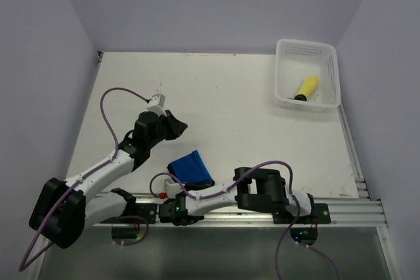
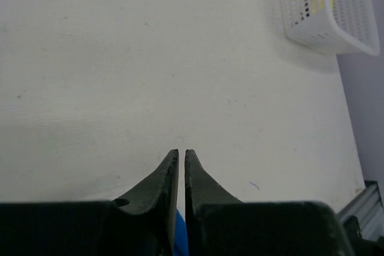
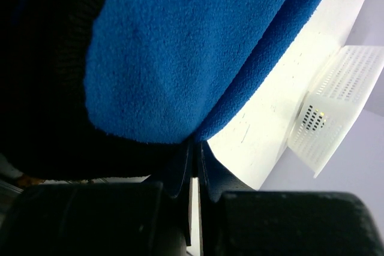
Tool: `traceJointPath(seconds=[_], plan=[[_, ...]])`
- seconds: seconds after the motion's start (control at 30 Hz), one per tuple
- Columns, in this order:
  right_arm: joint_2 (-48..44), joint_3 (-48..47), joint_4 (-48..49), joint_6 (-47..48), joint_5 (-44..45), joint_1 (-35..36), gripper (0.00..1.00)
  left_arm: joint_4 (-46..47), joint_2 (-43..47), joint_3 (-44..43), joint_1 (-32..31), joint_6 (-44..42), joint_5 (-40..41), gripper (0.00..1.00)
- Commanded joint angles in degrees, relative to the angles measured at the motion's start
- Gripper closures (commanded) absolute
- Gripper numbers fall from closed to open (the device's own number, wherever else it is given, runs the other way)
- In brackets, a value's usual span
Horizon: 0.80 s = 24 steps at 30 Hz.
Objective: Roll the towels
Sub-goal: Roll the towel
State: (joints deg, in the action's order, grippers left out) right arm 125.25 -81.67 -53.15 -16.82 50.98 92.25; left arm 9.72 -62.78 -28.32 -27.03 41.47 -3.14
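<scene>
Here the right hand (image 3: 193, 147), folded low, clenches the bright blue fleece towel (image 3: 180, 46) — left hand (image 2: 182, 153) hovers barely parted, empty.

First towel (image 1: 306, 88) in basket (image 1: 283, 73), second towel (image 1: 191, 168) nearer, leftward.

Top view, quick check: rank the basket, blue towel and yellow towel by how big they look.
1. white basket
2. blue towel
3. yellow towel, rolled up inside the basket; it lies farther from the camera, so its true size is unsure.
</scene>
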Motion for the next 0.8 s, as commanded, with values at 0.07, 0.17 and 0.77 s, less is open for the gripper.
traceJointPath(seconds=[0.07, 0.17, 0.77], plan=[[3.3, 0.3, 1.8, -2.7, -11.0, 0.5, 1.0, 14.7, -7.2, 2.1, 0.0, 2.2, -18.8, 0.99], [3.9, 0.0, 1.6, -2.8, -11.1, 0.5, 1.0, 24.2, -11.5, 6.0, -0.7, 4.9, -24.3, 1.0], [0.1, 2.6, 3.0, -4.7, -9.7, 0.5, 0.99, 22.2, -21.8, 15.5, -7.4, 9.0, -8.6, 1.0]])
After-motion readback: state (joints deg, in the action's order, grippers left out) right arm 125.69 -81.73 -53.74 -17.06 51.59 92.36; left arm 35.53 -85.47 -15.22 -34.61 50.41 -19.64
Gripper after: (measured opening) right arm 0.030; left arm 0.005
